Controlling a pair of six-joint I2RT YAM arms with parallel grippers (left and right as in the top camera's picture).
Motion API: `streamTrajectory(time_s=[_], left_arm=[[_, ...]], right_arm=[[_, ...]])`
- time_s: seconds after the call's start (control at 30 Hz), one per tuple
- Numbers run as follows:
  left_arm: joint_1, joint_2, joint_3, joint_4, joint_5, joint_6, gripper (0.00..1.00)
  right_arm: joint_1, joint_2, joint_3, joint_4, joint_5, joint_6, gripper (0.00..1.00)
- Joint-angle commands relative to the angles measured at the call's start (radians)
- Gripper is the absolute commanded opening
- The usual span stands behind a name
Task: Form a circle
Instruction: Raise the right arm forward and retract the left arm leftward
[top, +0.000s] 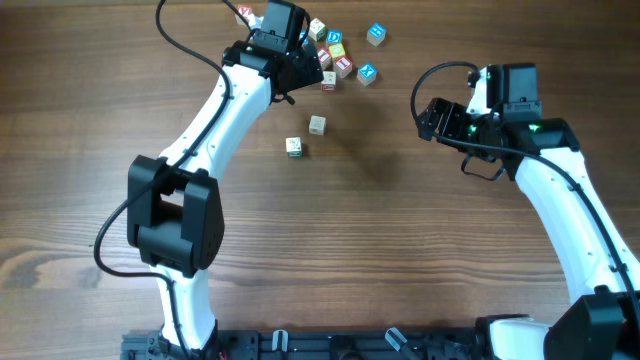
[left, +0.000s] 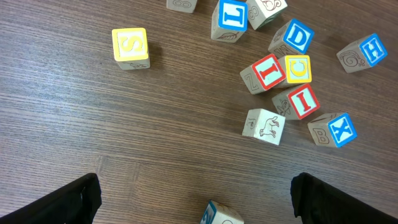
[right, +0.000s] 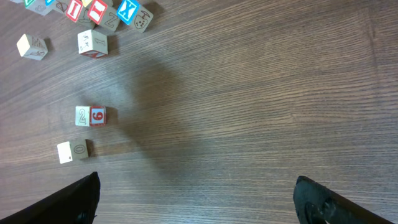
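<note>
Letter cubes (top: 335, 58) lay in a loose cluster near the far edge of the table (top: 400, 250), not yet a ring. Left gripper (left: 198, 196) hovered over them, jaws wide and empty. Right gripper (right: 196, 199) stood likewise, well apart. Arranging had apparently just begun; the next move likely required grasping one outlying cube.

Open table (top: 400, 260) in the middle; cube cluster (top: 338, 60) and 2 loose cubes (top: 317, 124) block the far side

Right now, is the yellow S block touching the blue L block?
Apart. The left wrist view shows the yellow S block alone, with bare table between it and the blue L block.
</note>
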Motion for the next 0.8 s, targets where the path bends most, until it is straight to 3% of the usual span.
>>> streamTrajectory(time_s=[0.0,0.23,0.57,0.77], left_arm=[[-0.002,-0.006,0.011,0.003,-0.010,0.008,1.00],[0.080,-0.012,0.011,0.010,-0.209,0.008,1.00],[0.523,-0.012,0.011,-0.102,-0.203,0.008,1.00],[0.690,-0.012,0.011,-0.125,-0.083,0.008,1.00]], right_arm=[[-0.002,0.013,0.019,0.003,-0.015,0.007,1.00],[-0.002,0.013,0.019,0.003,-0.015,0.007,1.00],[-0.002,0.013,0.019,0.003,-0.015,0.007,1.00],[-0.002,0.013,0.019,0.003,-0.015,0.007,1.00]])
